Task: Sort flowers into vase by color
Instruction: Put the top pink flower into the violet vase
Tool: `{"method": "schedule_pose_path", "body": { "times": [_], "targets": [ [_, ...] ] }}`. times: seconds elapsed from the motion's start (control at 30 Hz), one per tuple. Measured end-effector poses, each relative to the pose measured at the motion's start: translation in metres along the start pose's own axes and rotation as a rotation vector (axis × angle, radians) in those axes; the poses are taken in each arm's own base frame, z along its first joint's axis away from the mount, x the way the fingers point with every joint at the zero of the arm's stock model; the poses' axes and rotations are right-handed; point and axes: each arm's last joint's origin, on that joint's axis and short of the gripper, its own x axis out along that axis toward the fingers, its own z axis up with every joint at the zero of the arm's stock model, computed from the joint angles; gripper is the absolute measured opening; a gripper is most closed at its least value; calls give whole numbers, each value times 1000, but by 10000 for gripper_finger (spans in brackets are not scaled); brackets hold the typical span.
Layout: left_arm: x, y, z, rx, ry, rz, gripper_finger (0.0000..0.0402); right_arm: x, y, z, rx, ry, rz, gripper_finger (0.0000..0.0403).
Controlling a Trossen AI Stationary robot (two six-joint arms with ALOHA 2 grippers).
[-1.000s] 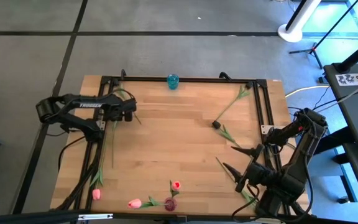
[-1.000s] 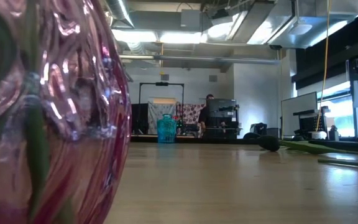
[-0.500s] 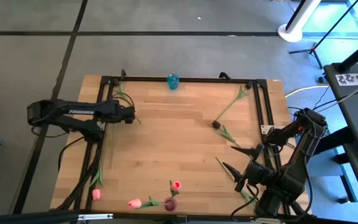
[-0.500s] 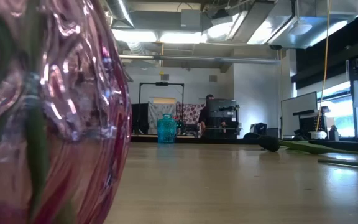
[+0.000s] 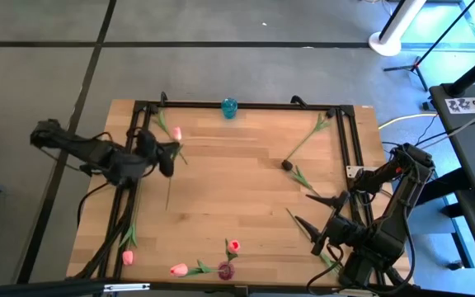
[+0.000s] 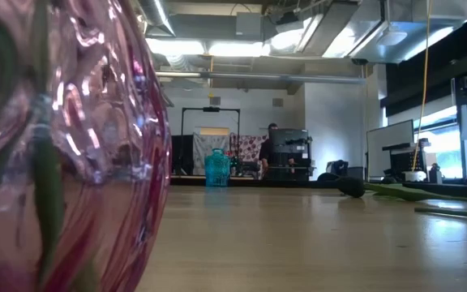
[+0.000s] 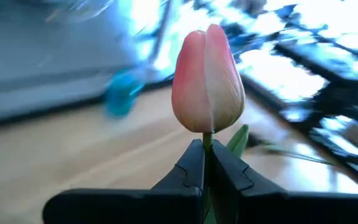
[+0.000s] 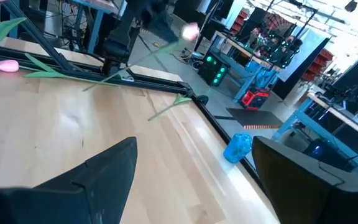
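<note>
We see the left gripper over the table's left side, its fingers pressed together on the green stem of a pink tulip, just under the head; in the high view that head points toward the far edge and the stem trails back toward the near one. The right gripper waits near the table's right front corner with its jaws spread wide, holding nothing. A blue vase stands at the far edge; a purple vase at the near edge holds 2 pink flowers. 1 more pink flower lies near the front left; a dark-headed flower lies on the right.
</note>
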Motion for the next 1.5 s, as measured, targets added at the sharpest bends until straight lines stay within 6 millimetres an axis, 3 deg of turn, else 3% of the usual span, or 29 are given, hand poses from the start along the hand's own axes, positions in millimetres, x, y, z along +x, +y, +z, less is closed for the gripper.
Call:
{"method": "schedule_pose_path", "body": {
  "times": [0.17,0.53,0.8,0.93,1.27,1.5],
  "targets": [
    [-6,-40,6,77,-121,-180,2,0,1,0,8,0,2,317],
    [-13,-99,8,-105,-269,-555,1,0,4,2,57,12,20,317],
    [-11,-129,-15,-210,-301,-744,1,0,6,2,82,17,30,317],
    [-14,-141,-29,-230,-346,-826,1,0,6,2,82,17,30,317],
    [-23,-161,-69,-57,-483,-1035,4,0,8,3,104,30,43,317],
    [-21,-164,-81,-48,-493,-1103,5,0,8,3,114,28,45,317]
  ]
}}
